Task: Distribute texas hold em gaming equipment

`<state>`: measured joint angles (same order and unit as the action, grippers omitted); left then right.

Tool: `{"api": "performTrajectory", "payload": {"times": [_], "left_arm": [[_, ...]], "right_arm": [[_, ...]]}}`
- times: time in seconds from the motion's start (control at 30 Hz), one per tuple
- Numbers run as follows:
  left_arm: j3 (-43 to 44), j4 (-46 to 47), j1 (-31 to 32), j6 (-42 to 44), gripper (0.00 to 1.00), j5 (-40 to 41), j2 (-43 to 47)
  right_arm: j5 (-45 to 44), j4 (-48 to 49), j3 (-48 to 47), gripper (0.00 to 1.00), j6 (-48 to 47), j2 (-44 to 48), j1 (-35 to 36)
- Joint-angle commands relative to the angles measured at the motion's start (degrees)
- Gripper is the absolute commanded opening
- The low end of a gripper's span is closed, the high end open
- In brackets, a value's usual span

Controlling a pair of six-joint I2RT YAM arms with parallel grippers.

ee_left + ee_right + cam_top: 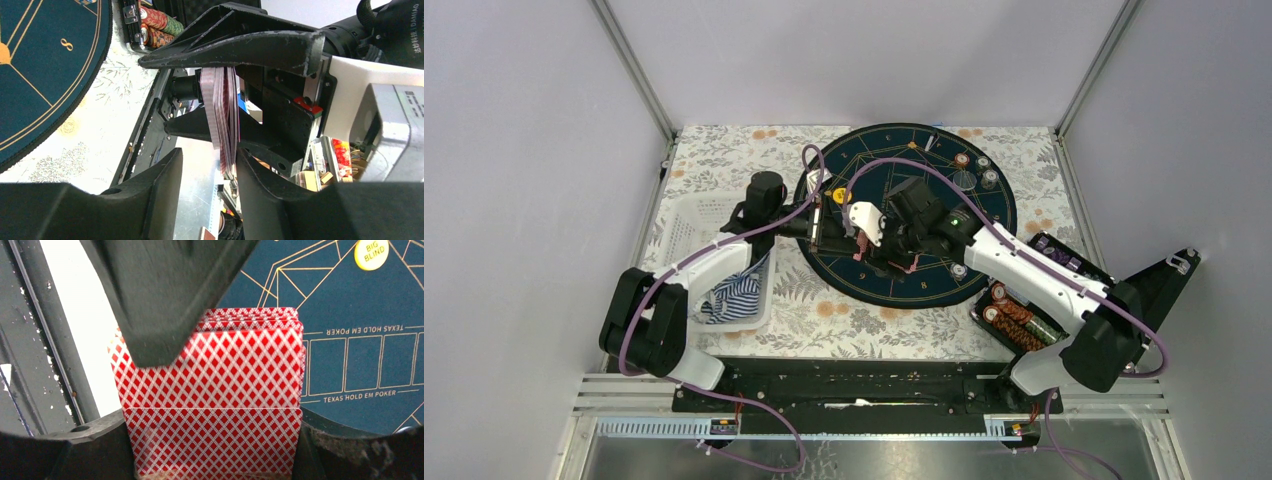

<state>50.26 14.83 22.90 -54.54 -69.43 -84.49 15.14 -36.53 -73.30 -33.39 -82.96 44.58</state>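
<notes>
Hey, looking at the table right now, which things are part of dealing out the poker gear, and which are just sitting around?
Part of the job:
- playing cards
- chip stacks
- yellow Big Blind disc
- round blue mat

Just lying about:
- white basket
- striped cloth

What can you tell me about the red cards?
The cards are a thin stack with red-and-white diamond backs, slightly fanned, their edges pale pink. They are held over the blue mat, gripped across their width by the right gripper. The left gripper straddles them, with one finger touching.
</notes>
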Motion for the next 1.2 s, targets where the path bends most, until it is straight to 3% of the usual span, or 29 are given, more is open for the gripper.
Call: {"api": "performTrajectory", "payload": {"times": [0.0,0.13,0.4,0.87,0.97,1.07,1.13,1.17], "left_arm": [[2.7,-0.8,-0.4,2.9,0.44,1.0,1.2],[2.4,3.3,-0.2,0.2,0.43,0.0,1.1],[2.9,5.6,1.9,-1.1,0.62,-0.1,0.8],[6.0,7.8,7.7,-3.3,0.58,1.0,-5.5],[5.6,8.6,8.0,-3.9,0.47,0.9,-5.8],[4.4,11.4,7.8,-6.0,0.19,0.5,-5.6],[3.3,12.7,7.4,-6.8,0.03,0.4,-5.0],[2.8,13.0,7.2,-6.9,0.0,0.4,-4.7]], "right_arm": [[3.7,2.4,0.5,0.06,-0.9,4.3,-1.2],[4.3,1.7,0.2,0.06,-1.5,4.0,-1.2],[4.7,1.2,-1.5,0.05,-1.6,1.4,-1.2],[5.1,-1.0,-6.1,0.1,-1.8,-2.0,-0.2],[4.5,-1.0,-6.4,0.11,-1.6,-2.2,-0.1],[4.4,-0.5,-6.1,0.16,-1.2,-1.4,0.0],[4.0,-0.2,-5.5,0.31,-0.9,-0.6,-0.1],[3.9,0.1,-5.3,0.46,-0.6,-0.1,-0.2]]}}
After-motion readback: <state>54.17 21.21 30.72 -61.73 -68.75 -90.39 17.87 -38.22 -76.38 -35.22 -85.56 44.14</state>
